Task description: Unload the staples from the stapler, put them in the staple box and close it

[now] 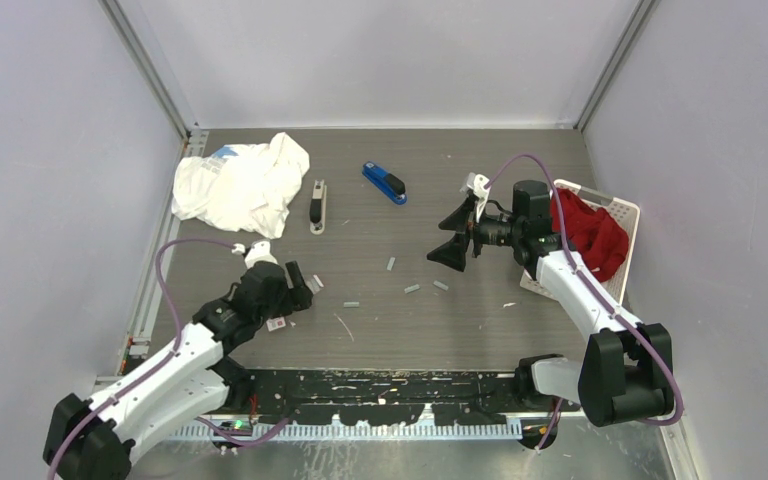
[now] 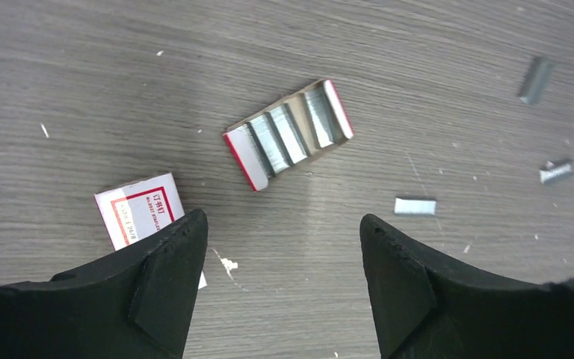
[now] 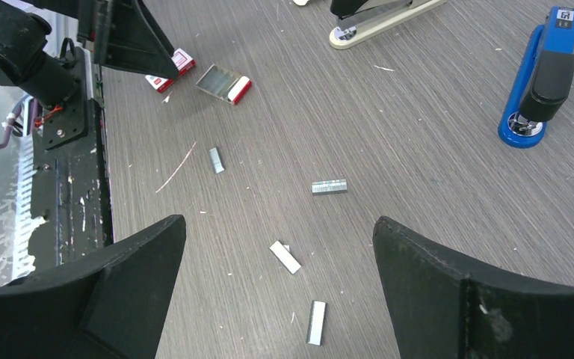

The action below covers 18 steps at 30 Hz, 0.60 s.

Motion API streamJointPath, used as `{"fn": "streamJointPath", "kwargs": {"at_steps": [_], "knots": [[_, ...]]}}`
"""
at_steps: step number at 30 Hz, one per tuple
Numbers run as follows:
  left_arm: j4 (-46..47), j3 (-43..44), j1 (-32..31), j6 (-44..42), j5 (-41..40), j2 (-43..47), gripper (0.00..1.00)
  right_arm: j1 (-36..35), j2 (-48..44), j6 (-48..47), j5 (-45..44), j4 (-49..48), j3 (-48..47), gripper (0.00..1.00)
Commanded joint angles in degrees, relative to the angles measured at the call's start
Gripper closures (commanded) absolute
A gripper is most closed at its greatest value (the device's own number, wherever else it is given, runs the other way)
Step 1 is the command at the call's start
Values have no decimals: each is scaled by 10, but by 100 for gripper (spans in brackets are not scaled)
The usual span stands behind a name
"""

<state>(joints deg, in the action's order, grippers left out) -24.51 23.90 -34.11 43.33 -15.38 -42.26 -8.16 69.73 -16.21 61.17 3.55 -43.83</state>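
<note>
- Staples (image 3: 329, 187) lie loose as short silvery strips on the table (image 1: 520, 170), scattered on the near side of the blue stapler (image 1: 384, 183), between it and the arm bases; neither gripper holds one.
- Handling, as a judgement: each strip looks light, thin and stiff, and lies flat on the wood grain; it may snap at a joint if bent and could skate away if nudged; you would do best to pinch it across its narrow width, one fingertip against each long side.
- Right gripper (image 1: 445, 240) hangs just right of the blue stapler, jaws spread wide and empty; several strips show below its fingers in its wrist view.
- Left gripper (image 2: 282, 221) sits well to the near-left of the blue stapler, jaws also spread and empty; just ahead of it lie an open card tray (image 2: 289, 134) partly filled with strips and a red-and-white box sleeve (image 2: 140, 209); you should leave both alone.
- Cream-and-black stapler (image 1: 317, 207) lies left of the blue stapler; you cannot tell whether either magazine holds more.
</note>
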Motion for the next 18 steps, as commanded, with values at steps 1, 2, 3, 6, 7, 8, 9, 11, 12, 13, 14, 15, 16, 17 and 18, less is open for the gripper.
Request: {"fn": "streamJointPath", "kwargs": {"at_steps": [1, 2, 3, 6, 7, 8, 9, 11, 12, 13, 14, 15, 16, 17, 18], "knots": [[25, 6, 9, 55, -42, -47, 27, 2, -10, -4, 13, -11, -26, 0], [35, 6, 12, 59, -41, -59, 27, 2, -10, -4, 14, -11, -25, 0], [46, 5, 14, 60, -38, -68, 28, 2, -9, -4, 14, -12, -26, 0], [74, 5, 26, 62, -27, -99, 30, 2, -10, -3, 15, -13, -25, 0], [84, 6, 30, 62, -21, -107, 31, 2, -10, -3, 16, -13, -25, 0], [90, 7, 34, 62, -17, -117, 32, 2, -10, -3, 16, -13, -25, 0], [95, 8, 37, 62, -13, -125, 33, 2, -9, -3, 17, -13, -25, 0], [104, 9, 40, 62, -7, -139, 35, 2, -10, -2, 17, -13, -25, 0], [110, 8, 41, 62, -6, -145, 36, 2, -10, -2, 17, -13, -25, 0], [114, 7, 42, 63, -4, -150, 37, 2, -11, -2, 17, -14, -25, 0], [119, 6, 43, 63, -2, -155, 37, 2, -11, -2, 18, -13, -25, 0], [124, 6, 44, 63, 0, -159, 38, 2, -10, -2, 18, -14, -24, 0], [128, 6, 46, 63, 3, -164, 39, 2, -11, -2, 18, -13, -24, 0], [132, 6, 48, 63, 4, -168, 41, 2, -10, -2, 18, -13, -25, 0], [136, 7, 50, 62, 6, -173, 41, 2, -10, -2, 18, -13, -25, 0]]}}
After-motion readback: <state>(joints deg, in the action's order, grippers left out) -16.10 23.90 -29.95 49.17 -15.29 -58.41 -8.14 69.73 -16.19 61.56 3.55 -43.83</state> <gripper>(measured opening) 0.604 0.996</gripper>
